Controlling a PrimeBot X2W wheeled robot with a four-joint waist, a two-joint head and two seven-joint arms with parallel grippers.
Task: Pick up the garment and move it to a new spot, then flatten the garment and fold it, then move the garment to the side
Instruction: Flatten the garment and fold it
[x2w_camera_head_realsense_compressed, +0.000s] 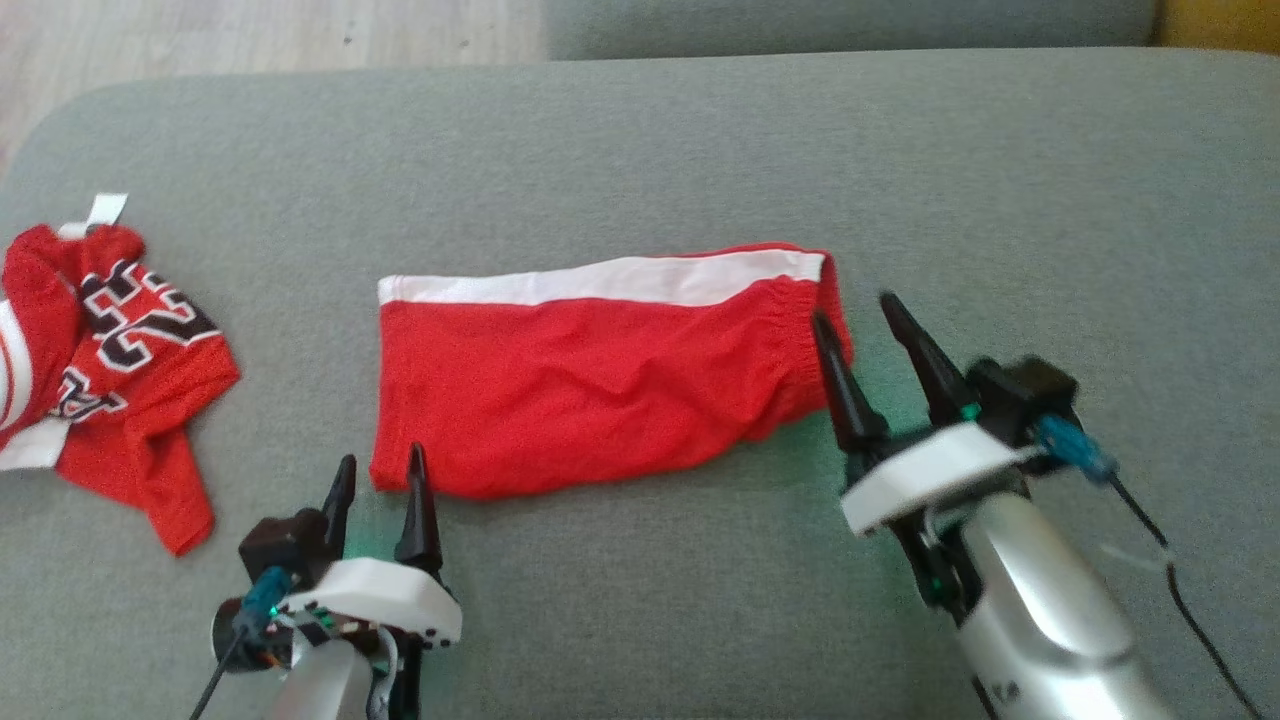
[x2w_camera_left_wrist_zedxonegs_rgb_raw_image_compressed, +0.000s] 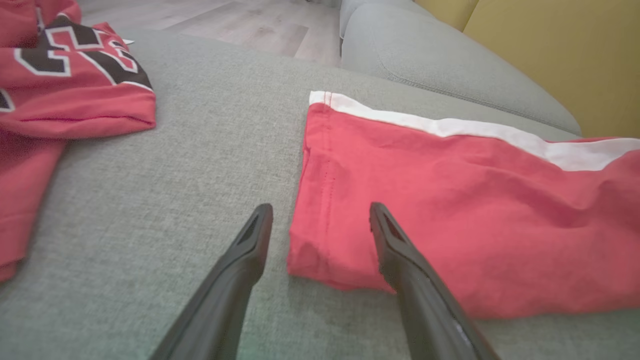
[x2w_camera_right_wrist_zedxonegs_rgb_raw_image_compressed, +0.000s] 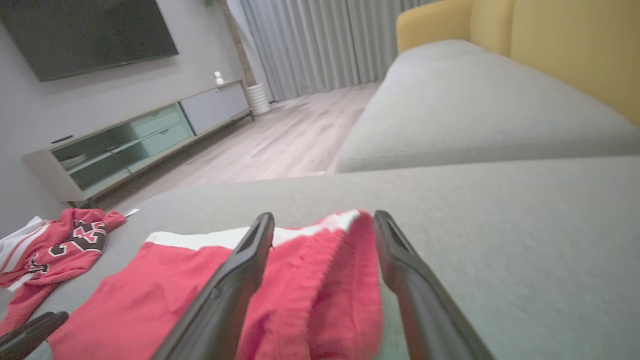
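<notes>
Red garment (x2w_camera_head_realsense_compressed: 600, 390) lying flat mid-sofa (x2w_camera_head_realsense_compressed: 640, 150), white stripe along its 12 o'clock edge. Left gripper (x2w_camera_head_realsense_compressed: 381, 456) at its 7 o'clock corner, fingers apart, clamping nothing; right gripper (x2w_camera_head_realsense_compressed: 854, 308) at the 3 o'clock waistband, fingers likewise apart. Crumpled numbered jersey (x2w_camera_head_realsense_compressed: 110, 380) off at 9 o'clock. From the left wrist, hem stitching (x2w_camera_left_wrist_zedxonegs_rgb_raw_image_compressed: 327, 165) plain; from the right wrist, television (x2w_camera_right_wrist_zedxonegs_rgb_raw_image_compressed: 85, 35), low cabinet (x2w_camera_right_wrist_zedxonegs_rgb_raw_image_compressed: 140, 140) and curtains (x2w_camera_right_wrist_zedxonegs_rgb_raw_image_compressed: 320, 45) beyond.

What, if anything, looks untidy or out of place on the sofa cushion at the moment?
The red jersey lies crumpled at the left edge of the grey cushion. The red shorts lie folded flat mid-cushion, only slightly rumpled at the waistband end.
</notes>
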